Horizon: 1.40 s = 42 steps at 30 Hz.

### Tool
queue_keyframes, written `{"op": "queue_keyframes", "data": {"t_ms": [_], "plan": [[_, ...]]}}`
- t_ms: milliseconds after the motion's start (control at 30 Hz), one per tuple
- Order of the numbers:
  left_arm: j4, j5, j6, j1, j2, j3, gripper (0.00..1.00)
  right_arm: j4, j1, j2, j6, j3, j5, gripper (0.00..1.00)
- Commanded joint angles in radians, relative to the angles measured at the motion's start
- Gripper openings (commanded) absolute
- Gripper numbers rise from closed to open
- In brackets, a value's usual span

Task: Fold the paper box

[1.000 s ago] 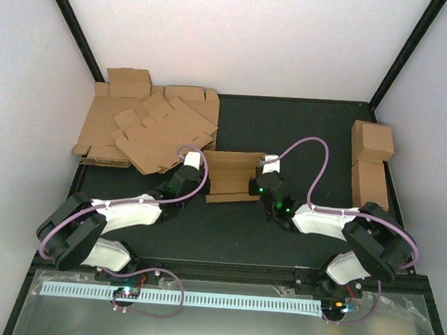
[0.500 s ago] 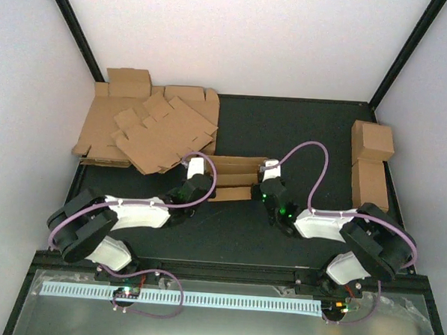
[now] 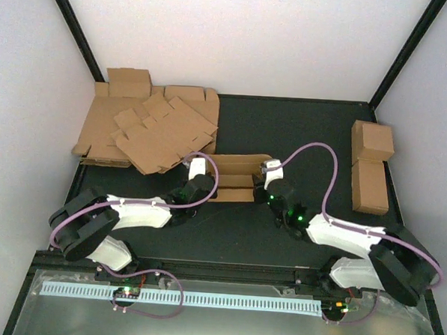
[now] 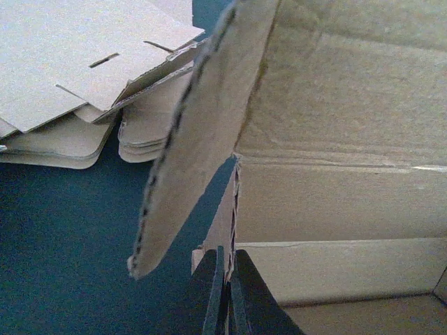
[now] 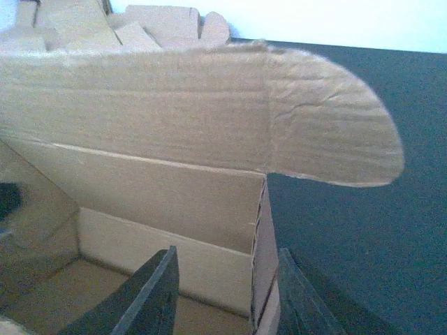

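The paper box (image 3: 234, 177) sits half-formed in the middle of the black table, its long walls raised and rounded flaps sticking out. My left gripper (image 3: 199, 168) is at its left end. In the left wrist view that gripper (image 4: 228, 296) is shut on the thin upright end wall of the box (image 4: 335, 181). My right gripper (image 3: 270, 171) is at the right end. In the right wrist view it (image 5: 225, 296) stands open astride the right end wall of the box (image 5: 160, 139), and the wall lies close against the right finger (image 5: 297, 296).
A stack of flat brown blanks (image 3: 147, 130) fills the back left corner, and shows close by in the left wrist view (image 4: 84, 77). Two finished cartons (image 3: 371, 166) stand along the right edge. White walls enclose the table on three sides.
The right gripper has opened and let go of the right end wall. Its arm has stretched, with the elbow swung to the right. The left gripper stays shut on the left end.
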Motion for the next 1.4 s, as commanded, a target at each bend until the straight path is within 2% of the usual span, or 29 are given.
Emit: {"op": "queue_keyframes", "data": {"t_ms": [0,300,500,633,800,933,1133,1367], "plan": [[0.006,0.001,0.036,-0.014,0.0,0.033,0.01,-0.152,0.005,-0.108,-0.025,-0.005,-0.056,0.46],[0.007,0.004,0.066,-0.02,-0.001,0.038,0.02,-0.348,0.002,-0.328,-0.045,0.021,-0.115,0.62],[0.009,0.0,0.073,-0.024,-0.003,0.037,0.02,-0.521,0.002,-0.39,-0.108,0.173,-0.132,0.7],[0.031,0.001,0.105,-0.033,0.001,0.035,0.02,-0.652,-0.019,-0.32,-0.134,0.331,-0.145,0.74],[0.066,0.0,0.129,-0.038,0.001,0.015,0.02,-0.85,-0.095,-0.123,-0.053,0.598,-0.21,0.73],[0.111,0.008,0.141,-0.045,0.002,-0.014,0.02,-0.941,-0.151,0.02,-0.011,0.722,-0.299,0.71],[0.18,0.022,0.161,-0.072,0.01,-0.046,0.02,-0.946,-0.184,0.107,0.008,0.717,-0.521,0.64],[0.228,-0.004,0.154,-0.104,0.052,-0.059,0.02,-0.861,-0.184,0.026,0.06,0.533,-0.573,0.61]]}}
